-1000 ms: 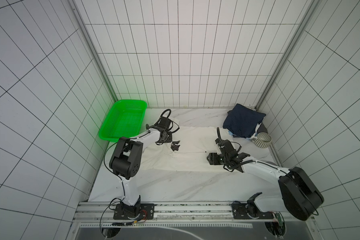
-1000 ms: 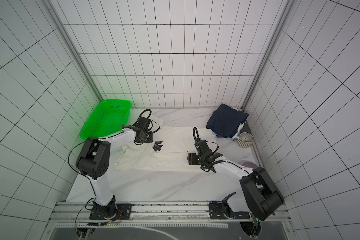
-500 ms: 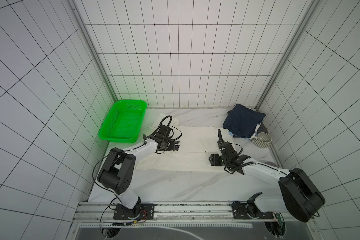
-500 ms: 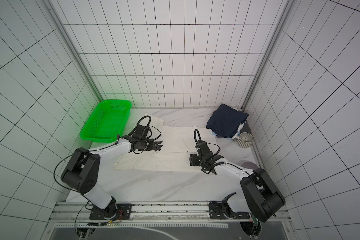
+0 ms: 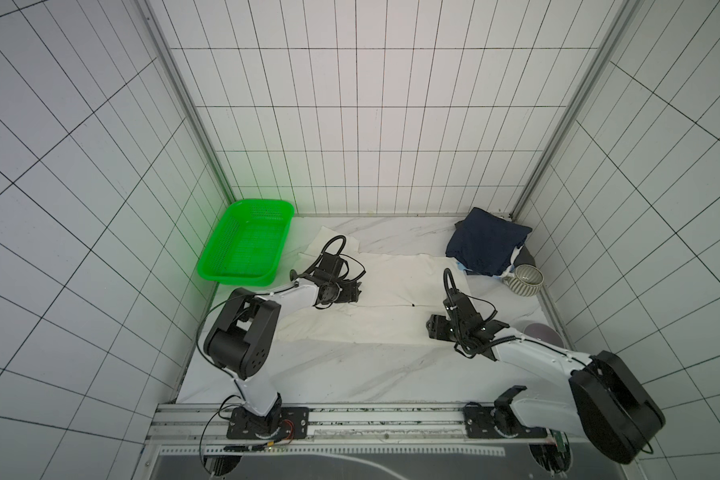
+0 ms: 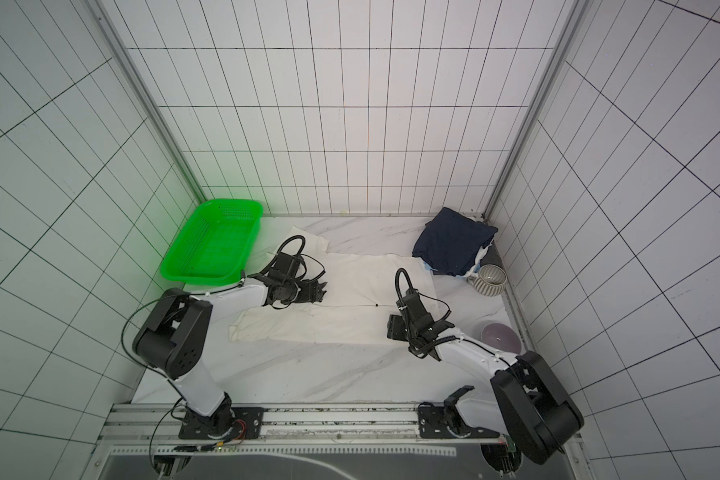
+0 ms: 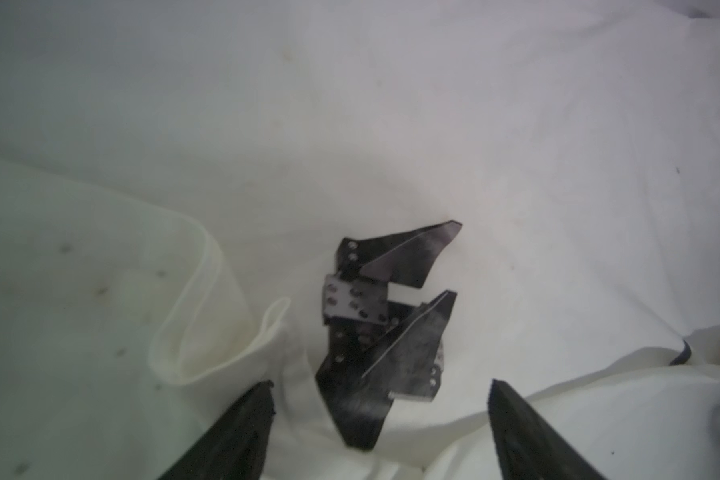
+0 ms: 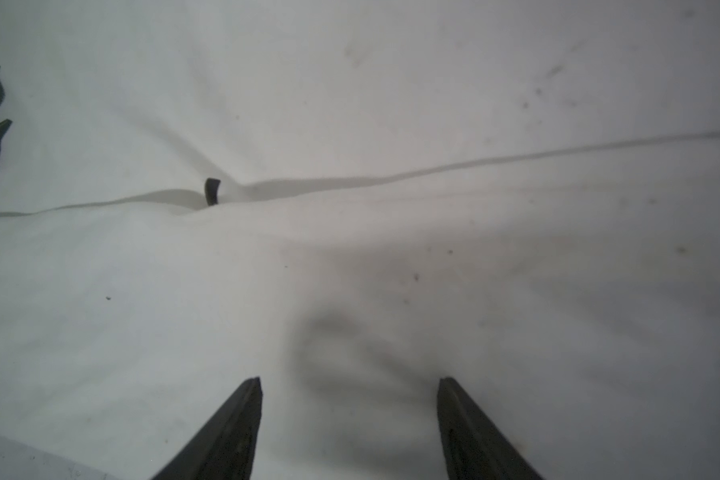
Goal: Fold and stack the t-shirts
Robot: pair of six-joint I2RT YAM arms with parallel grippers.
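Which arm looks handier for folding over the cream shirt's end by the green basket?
Left, probably. The left gripper hangs with open jaws over the cream shirt at the green basket end; the right gripper is over the opposite end, near the navy pile.

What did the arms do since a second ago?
The left gripper came forward over the cream shirt to a small black part lying there, and now stands open, holding nothing. The right gripper barely shifted; shirt, folded pile and green basket stayed put.
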